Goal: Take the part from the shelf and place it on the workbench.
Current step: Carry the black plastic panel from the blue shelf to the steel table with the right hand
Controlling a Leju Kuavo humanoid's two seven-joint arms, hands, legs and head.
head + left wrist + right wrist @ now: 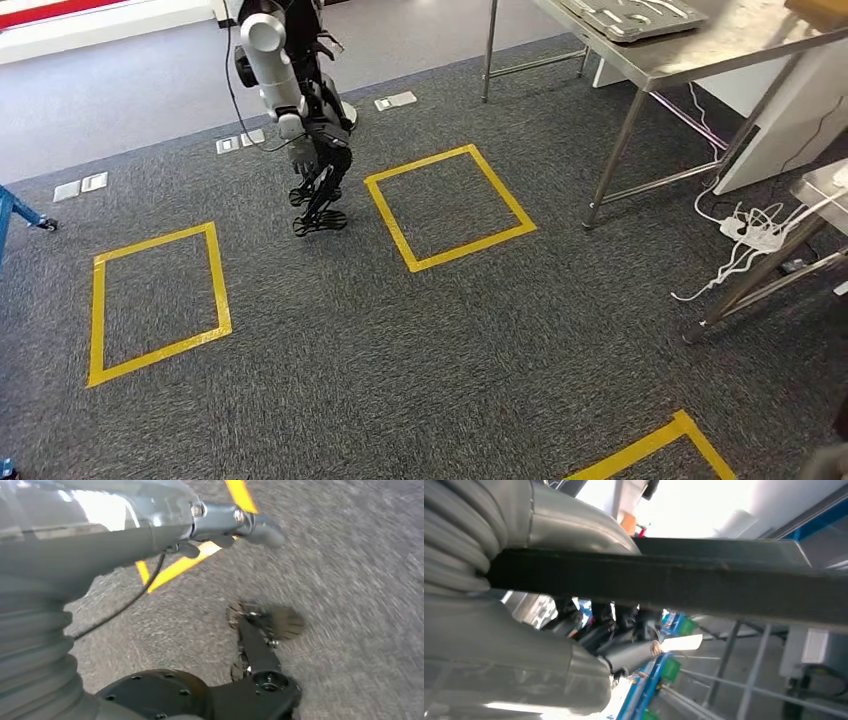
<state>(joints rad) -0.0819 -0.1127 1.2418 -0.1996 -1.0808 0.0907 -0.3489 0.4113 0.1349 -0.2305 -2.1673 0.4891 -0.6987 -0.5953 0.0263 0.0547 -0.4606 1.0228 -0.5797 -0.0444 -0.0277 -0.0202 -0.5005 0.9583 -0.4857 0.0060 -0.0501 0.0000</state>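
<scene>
Right wrist view: right hand (524, 645) clamped on the part (684, 587), a long dark flat bar running across the palm, thick thumb (574, 530) on one side and darker fingers (624, 655) on the other. Behind it, out of focus, blue shelf framing (649, 680) with green tags. Left hand (300, 150) hanging low beside the body above grey carpet (400, 350), fingers loosely apart and empty. Steel workbench (700, 55) at the far right, well apart from both hands, bearing a grey tray (630, 18). Yellow tape squares (450, 205) on the carpet.

Open carpet (330, 350) ahead, metal workbench (700, 50) legs obstructing right
</scene>
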